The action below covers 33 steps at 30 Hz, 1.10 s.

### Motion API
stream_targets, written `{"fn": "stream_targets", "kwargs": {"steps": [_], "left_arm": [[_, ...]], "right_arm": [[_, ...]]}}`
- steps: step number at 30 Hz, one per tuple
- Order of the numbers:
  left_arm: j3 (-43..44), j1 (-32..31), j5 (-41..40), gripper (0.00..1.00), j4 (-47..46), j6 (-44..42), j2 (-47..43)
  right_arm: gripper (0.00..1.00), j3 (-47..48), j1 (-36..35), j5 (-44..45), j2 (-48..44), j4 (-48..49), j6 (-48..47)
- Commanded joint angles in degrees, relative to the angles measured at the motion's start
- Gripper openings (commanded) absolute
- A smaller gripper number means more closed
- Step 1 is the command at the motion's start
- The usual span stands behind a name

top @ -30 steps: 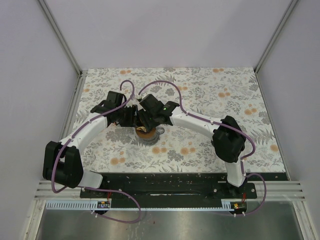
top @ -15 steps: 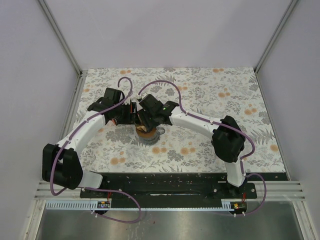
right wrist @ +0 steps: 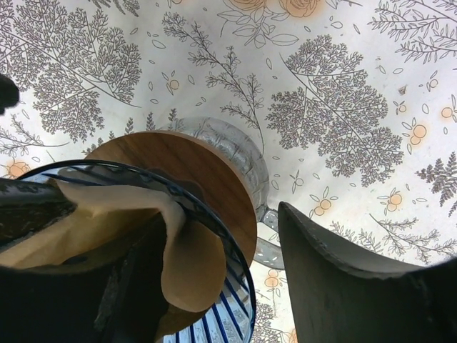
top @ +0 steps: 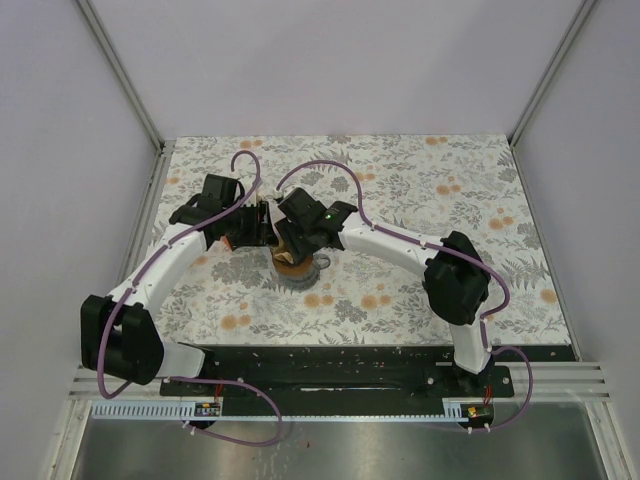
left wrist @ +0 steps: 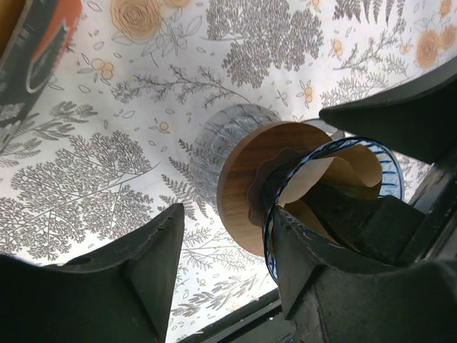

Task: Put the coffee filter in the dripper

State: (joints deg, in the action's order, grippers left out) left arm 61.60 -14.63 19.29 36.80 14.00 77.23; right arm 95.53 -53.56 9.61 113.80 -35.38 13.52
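Right wrist view first: the brown paper filter point(right wrist: 182, 261) sits inside the dripper point(right wrist: 228, 300), its edge curled over and slumped against the blue-ribbed wall. I see the dripper standing upright, its wooden collar point(right wrist: 178, 161) resting on a clear glass base point(right wrist: 232, 146) out on the flowered table point(right wrist: 343, 107). My right gripper point(right wrist: 161, 207) straddles the rim. One finger is down inside the cone on the paper, the other is outside and apart from the glass, so its jaws are spread and pinching nothing. On the left wrist view, my left gripper point(left wrist: 228, 214) straddles the dripper's rim with its jaws apart. Tablecloth, wood and the rim show between them, and nothing is held. From the top external view, both arms reach in to meet over that one spot, left from the left, right from the right.
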Motion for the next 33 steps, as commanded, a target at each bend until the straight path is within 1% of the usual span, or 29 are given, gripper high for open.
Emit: {"fn": "stream_targets", "kwargs": {"steps": [1, 10, 21, 30, 33], "left_arm": [[-1.6, -0.3, 0.4, 0.54, -2.1, -0.3, -0.6], [-1.4, -0.2, -0.7, 0.5, -2.1, -1.4, -1.2], [0.2, -0.4, -0.6, 0.5, -1.9, -1.5, -1.6], [3.6, -0.4, -0.4, 0.58, 0.1, -2.0, -2.1], [4.2, -0.3, -0.1, 0.59, 0.4, -2.0, -2.2]], "right_arm": [[0.66, 2.0, -0.1, 0.7, -1.2, -2.7, -2.1], [0.7, 3.3, 0.6, -0.9, -5.1, -2.9, -2.8], [0.73, 3.0, 2.0, -3.0, -9.0, -2.7, -3.1], [0.73, 3.2, 2.2, -4.3, -10.1, -2.5, -3.9], [0.73, 3.1, 2.2, -4.4, -10.3, -2.3, -4.3]]}}
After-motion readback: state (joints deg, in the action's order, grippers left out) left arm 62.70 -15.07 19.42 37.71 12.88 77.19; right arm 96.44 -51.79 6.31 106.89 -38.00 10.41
